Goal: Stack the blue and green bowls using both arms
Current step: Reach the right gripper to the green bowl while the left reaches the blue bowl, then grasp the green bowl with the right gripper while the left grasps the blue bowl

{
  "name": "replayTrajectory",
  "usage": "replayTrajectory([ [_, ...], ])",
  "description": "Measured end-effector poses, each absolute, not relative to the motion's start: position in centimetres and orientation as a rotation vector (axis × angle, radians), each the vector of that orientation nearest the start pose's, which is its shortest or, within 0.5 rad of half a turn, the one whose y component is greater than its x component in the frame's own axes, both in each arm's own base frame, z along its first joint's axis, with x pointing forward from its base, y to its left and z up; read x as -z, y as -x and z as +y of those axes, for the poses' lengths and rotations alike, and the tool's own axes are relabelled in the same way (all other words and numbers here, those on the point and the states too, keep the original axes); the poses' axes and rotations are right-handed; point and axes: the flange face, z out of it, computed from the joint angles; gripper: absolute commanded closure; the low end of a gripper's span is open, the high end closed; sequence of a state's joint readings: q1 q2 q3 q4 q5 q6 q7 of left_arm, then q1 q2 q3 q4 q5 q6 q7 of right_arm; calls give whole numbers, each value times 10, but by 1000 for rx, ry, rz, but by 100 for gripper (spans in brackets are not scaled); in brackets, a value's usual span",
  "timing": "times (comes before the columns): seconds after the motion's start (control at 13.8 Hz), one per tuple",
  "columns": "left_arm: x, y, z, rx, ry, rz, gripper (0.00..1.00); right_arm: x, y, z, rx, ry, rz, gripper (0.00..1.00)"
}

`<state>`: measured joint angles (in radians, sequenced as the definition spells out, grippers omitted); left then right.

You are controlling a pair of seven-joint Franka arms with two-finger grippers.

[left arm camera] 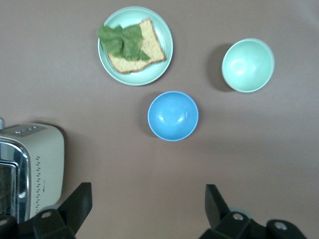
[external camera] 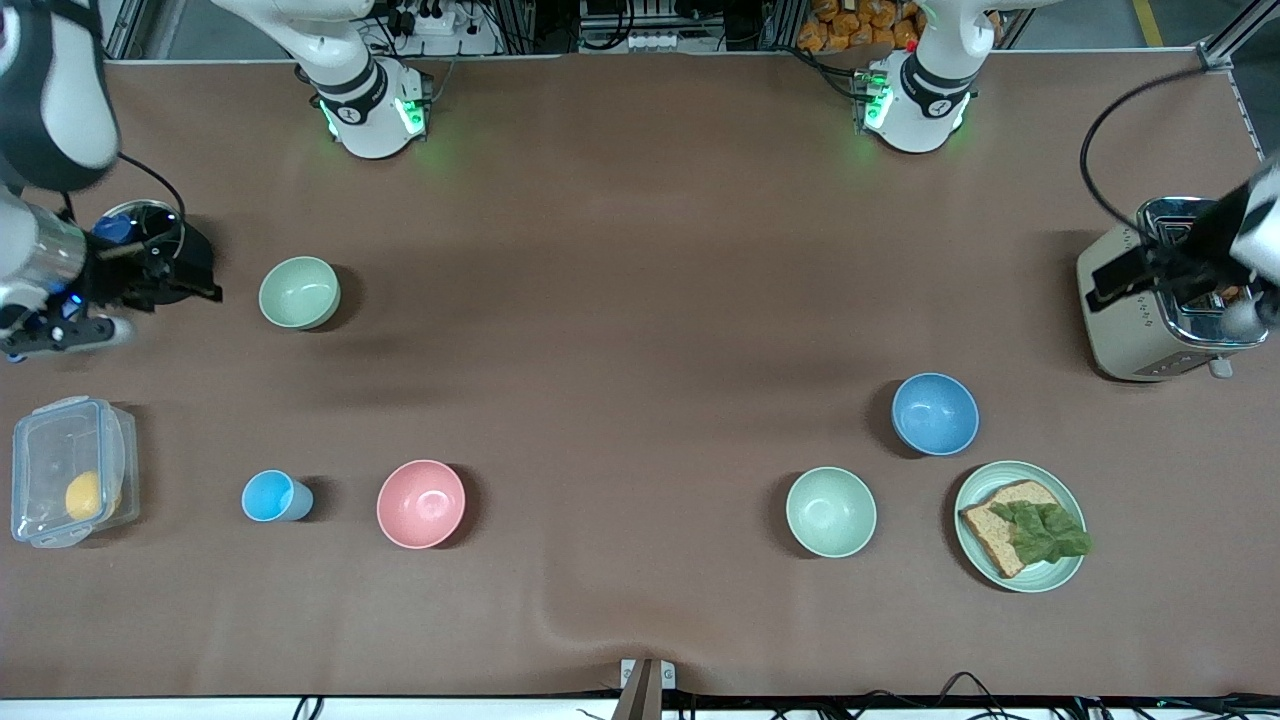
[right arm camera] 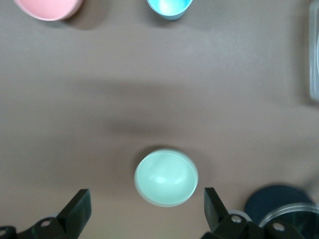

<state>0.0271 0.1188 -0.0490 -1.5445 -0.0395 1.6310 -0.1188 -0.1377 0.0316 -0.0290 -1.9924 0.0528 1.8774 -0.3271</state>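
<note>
L end effector [left arm camera: 144,211] hanging over toaster [external camera: 1165,300], upper right of front view, fingers spread, holding nothing. R end effector [right arm camera: 144,211] hovering at far left edge, spread, empty, over dark round thing beside one green bowl [external camera: 299,292]. Blue bowl [external camera: 935,413] sitting on tabletop [external camera: 620,300], lower right, w/ other green bowl [external camera: 830,511] near it.

Even overhead light, soft shadows
</note>
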Motion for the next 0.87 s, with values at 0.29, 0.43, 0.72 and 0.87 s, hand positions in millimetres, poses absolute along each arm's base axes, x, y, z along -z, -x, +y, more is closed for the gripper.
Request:
replayTrajectory([
  [0.29, -437, -630, -16, -362, 3155, -164, 0, -327, -507, -119, -157, 3048, -264, 0],
  [0.43, -384, -638, -15, -392, 3152, -172, 0, -293, -492, -122, -147, 3041, -272, 0],
  [0.72, -305, -634, -13, -447, 3143, -186, 0, -253, -476, -145, -139, 3000, -341, 0],
  [0.87, -275, -632, -15, -489, 3136, -185, 0, -232, -467, -165, -131, 2949, -367, 4],
])
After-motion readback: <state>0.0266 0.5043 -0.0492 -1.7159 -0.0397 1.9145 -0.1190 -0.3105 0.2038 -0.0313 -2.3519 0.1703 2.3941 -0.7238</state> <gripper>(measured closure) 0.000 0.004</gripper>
